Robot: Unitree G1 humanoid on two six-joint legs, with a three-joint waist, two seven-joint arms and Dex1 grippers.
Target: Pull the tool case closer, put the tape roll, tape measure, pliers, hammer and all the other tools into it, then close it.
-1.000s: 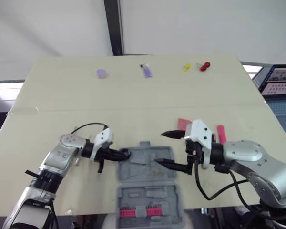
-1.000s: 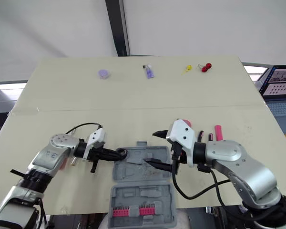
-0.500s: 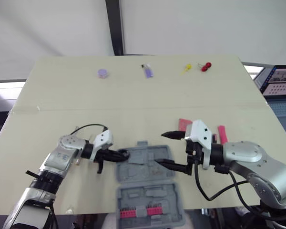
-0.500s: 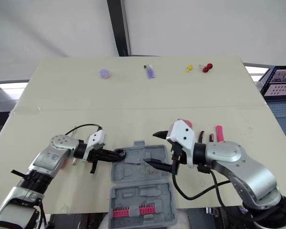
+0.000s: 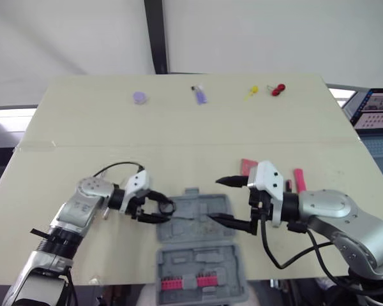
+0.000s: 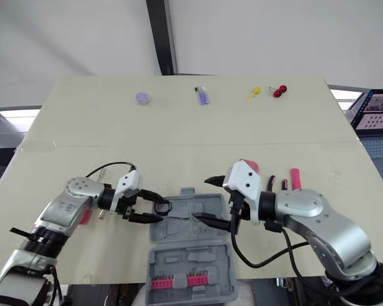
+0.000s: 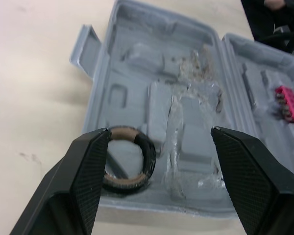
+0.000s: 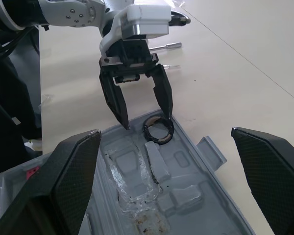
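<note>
Beige table (image 5: 179, 137) in front of a white wall with a dark vertical post. Grey tool case (image 5: 188, 232) lies open and flat at the table's near edge, between the two arms, with its handle tab (image 5: 193, 191) pointing to the far side. The near half holds a row of pink bits (image 5: 190, 283). The far half has empty moulded slots and crumpled clear film.

Tape roll (image 7: 128, 159), black with a tan core, lies flat in the far half's left corner. Left gripper (image 5: 157, 210) is spread wide, with one finger (image 7: 83, 172) on each side of the roll, low over the case's left rim. Cannot tell if that finger touches the roll. Left forearm runs low over the table from the near-left corner, elbow bent, wrist turned toward the case.

Right gripper (image 5: 215, 200) is also spread wide, hovering over the case's right part and pointing left at the other gripper. One fingertip is on the far side, the other over the case interior. Right forearm comes in from the near right, roughly level.

Just past the right wrist are a pink handle (image 5: 297, 178), a red-pink tool (image 5: 245, 165) and dark handles, partly hidden. Thin screwdriver (image 8: 164, 46) lies beside the left arm.

Along the far edge, well apart from the case, are a small purple disc (image 5: 138, 97), a purple object (image 5: 199, 96), a yellow item (image 5: 249, 92) and a red item (image 5: 277, 89).
</note>
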